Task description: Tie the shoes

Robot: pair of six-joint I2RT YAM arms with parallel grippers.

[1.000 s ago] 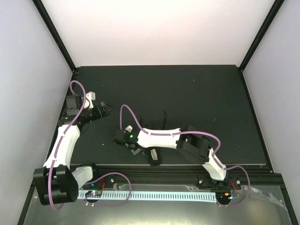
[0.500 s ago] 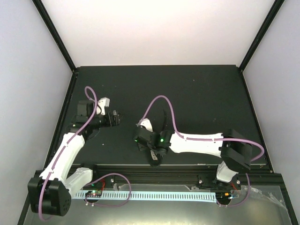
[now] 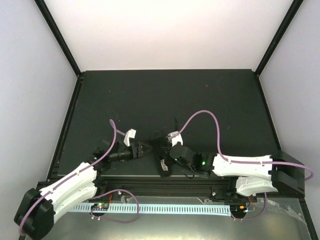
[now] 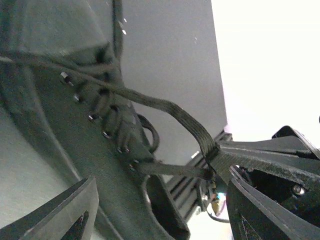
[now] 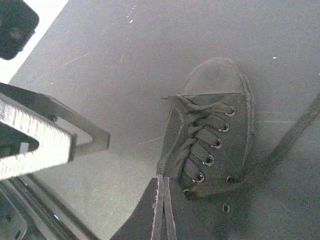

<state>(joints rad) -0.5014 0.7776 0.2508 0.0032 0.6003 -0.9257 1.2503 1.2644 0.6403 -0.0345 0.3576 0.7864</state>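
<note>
Both arms have swung in from the left and middle of the top view and now crowd the shoe [image 3: 163,159] at lower centre, near the table's [image 3: 210,100] front edge. No knot yet: the laces [image 5: 200,135] are only criss-crossed through the eyelets, 1 loose end [image 5: 290,140] trailing off to the right, so the tying is all still ahead. Left gripper [image 3: 140,150] is partly open. Right gripper [image 3: 167,150]: it's closed.

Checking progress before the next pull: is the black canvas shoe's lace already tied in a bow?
No, in the right wrist view the black canvas shoe is laced, but one flat black lace trails loose across the mat.
</note>
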